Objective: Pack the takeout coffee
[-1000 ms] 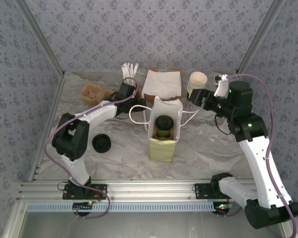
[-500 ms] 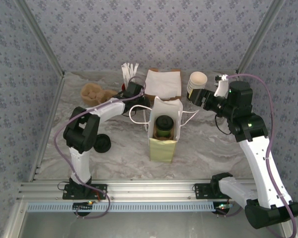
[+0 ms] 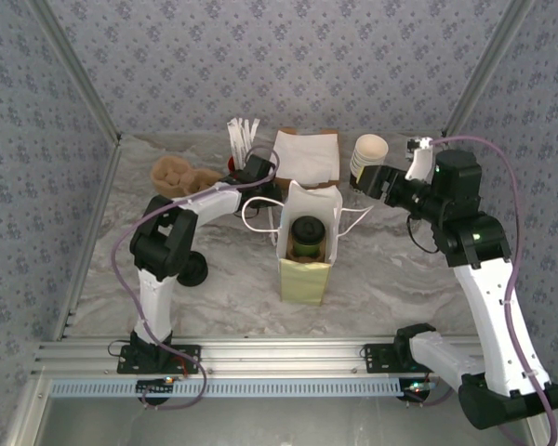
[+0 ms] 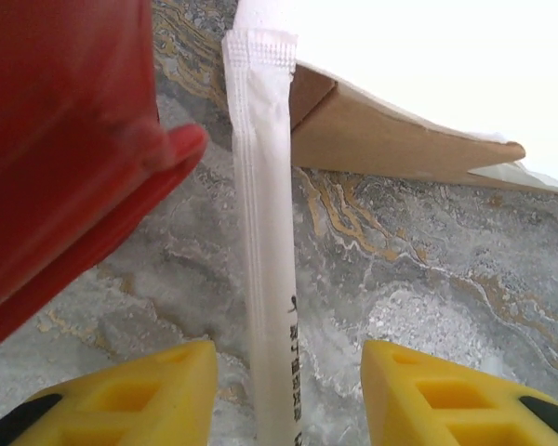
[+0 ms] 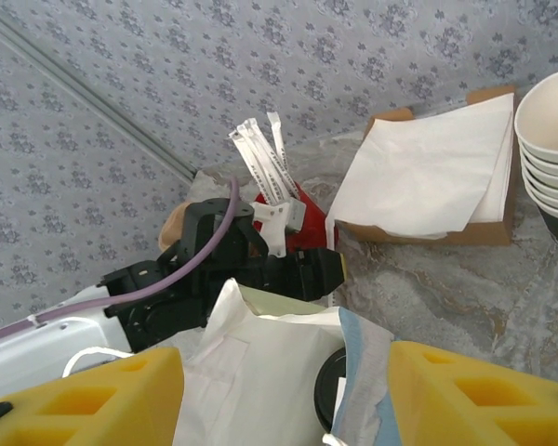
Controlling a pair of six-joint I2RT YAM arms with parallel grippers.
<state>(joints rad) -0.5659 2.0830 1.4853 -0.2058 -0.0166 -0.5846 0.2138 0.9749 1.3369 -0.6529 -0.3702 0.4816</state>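
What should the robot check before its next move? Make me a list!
1. Coffee packed: ok. The takeout coffee stands upright inside the paper bag, lid on.
2. Left gripper ready: ok. Its jaws are apart.
3. Stick lined up: ok. The white wrapped stick runs between the yellow fingers, with a gap on each side.
4. Red cup out of the way: cannot tell. It sits very close beside the stick.
5. Bag held steady: not ok. The right gripper is open over the bag's edge, gripping nothing.
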